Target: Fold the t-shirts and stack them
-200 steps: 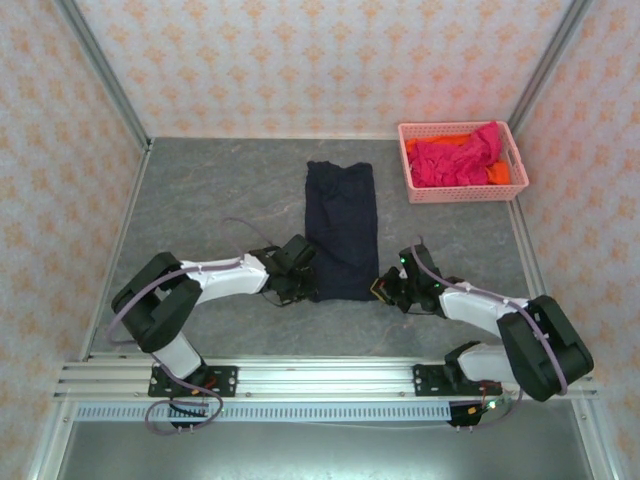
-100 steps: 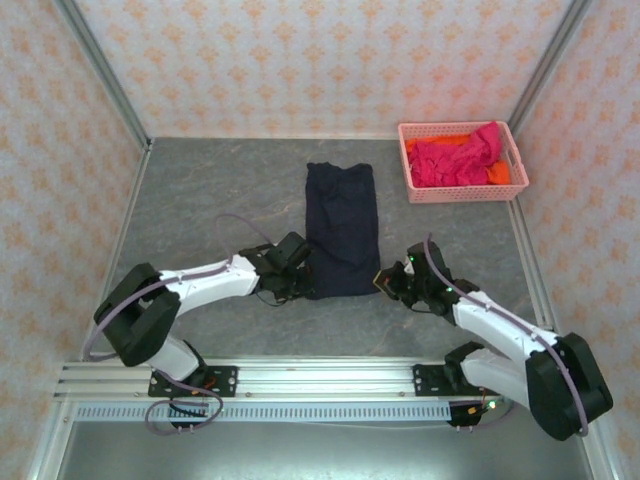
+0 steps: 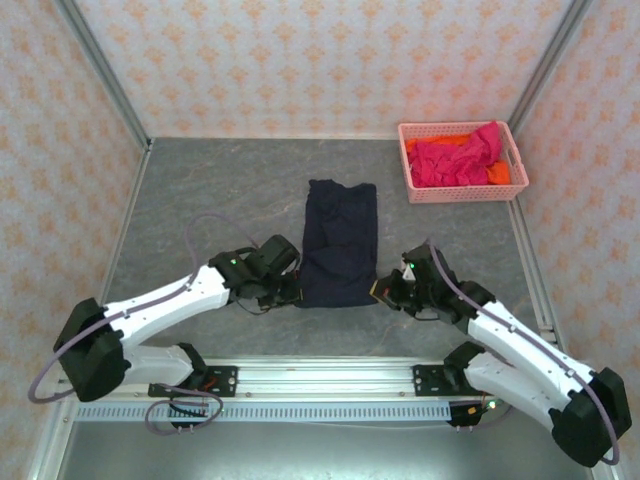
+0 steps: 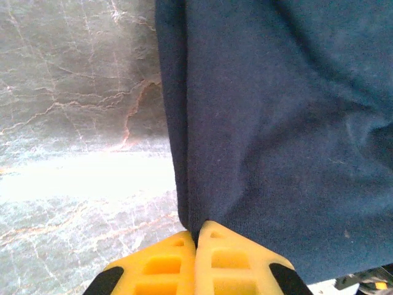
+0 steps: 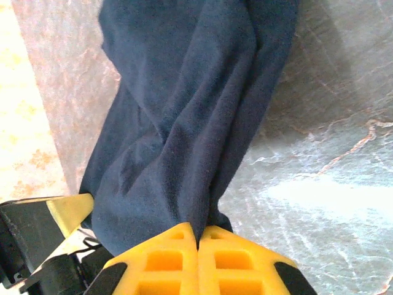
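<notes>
Right now my left jaws are closed on the near left corner of the navy shirt (image 3: 340, 240). From the left wrist camera, the two yellow pads (image 4: 166, 270) meet with the cloth's edge pinched between their tips. The shirt spreads away ahead of these jaws and off to their right, and bare surface (image 4: 73, 92) lies ahead to their left.

My right jaws are likewise closed, gripping the near right corner of the same shirt. In the right wrist camera their pads (image 5: 239, 264) come together on a bunched fold. The cloth runs ahead of them and to their left in long soft creases, with surface (image 5: 325, 123) ahead to their right.

From above, the navy shirt is a narrow folded strip reaching away from both pairs of jaws toward the far wall. Its near hem spans the gap between them, and the far end lies on the surface. The near hem is raised off the surface.

The magenta shirt (image 3: 455, 160) sits crumpled in the pink basket (image 3: 460, 197), well beyond the right jaws, ahead and to their right, apart from the navy one. The orange shirt (image 3: 500, 176) lies under it in the same basket, showing at the edges.
</notes>
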`<control>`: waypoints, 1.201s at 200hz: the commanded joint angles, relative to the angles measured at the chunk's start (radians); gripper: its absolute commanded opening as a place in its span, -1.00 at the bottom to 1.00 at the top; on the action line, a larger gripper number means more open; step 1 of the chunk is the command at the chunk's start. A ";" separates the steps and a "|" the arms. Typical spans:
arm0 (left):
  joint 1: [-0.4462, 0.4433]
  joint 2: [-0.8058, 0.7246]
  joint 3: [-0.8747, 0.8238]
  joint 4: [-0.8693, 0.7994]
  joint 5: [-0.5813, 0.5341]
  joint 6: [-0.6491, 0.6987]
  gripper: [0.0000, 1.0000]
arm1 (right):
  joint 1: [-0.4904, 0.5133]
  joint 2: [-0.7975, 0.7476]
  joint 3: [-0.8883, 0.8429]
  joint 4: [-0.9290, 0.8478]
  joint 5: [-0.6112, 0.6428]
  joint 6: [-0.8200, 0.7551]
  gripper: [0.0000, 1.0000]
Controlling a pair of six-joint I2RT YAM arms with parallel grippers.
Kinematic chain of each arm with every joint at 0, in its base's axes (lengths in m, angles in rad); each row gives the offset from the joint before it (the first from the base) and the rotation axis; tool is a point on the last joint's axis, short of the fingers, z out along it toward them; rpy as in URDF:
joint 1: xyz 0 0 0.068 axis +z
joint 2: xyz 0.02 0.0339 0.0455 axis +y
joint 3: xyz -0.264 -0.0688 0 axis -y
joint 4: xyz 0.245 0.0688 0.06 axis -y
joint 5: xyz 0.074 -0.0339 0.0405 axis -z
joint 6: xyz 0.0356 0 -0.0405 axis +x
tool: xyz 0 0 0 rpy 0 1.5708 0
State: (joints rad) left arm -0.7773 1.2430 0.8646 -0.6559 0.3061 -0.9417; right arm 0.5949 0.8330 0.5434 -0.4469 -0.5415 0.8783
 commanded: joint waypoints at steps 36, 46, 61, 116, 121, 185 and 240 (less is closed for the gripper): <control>0.029 0.046 0.219 -0.137 -0.087 0.078 -1.00 | -0.023 0.077 0.194 -0.096 0.094 -0.109 -1.00; 0.046 0.073 0.257 -0.140 -0.091 0.106 -1.00 | -0.044 0.106 0.222 -0.083 0.087 -0.132 -1.00; 0.080 0.111 0.305 -0.140 -0.099 0.154 -1.00 | -0.080 0.146 0.262 -0.062 0.076 -0.166 -1.00; 0.171 0.277 0.507 -0.140 -0.098 0.279 -1.00 | -0.162 0.346 0.426 0.004 0.094 -0.294 -1.00; 0.175 0.297 0.527 -0.140 -0.100 0.289 -1.00 | -0.170 0.381 0.443 0.014 0.095 -0.300 -1.00; 0.216 0.498 0.807 -0.177 -0.144 0.345 -1.00 | -0.256 0.622 0.638 0.105 0.077 -0.347 -1.00; 0.249 0.656 0.985 -0.208 -0.155 0.366 -1.00 | -0.315 0.769 0.740 0.164 0.048 -0.335 -1.00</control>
State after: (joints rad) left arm -0.5533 1.8606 1.7824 -0.8227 0.1818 -0.6067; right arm 0.2974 1.5520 1.2167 -0.3462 -0.4721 0.5594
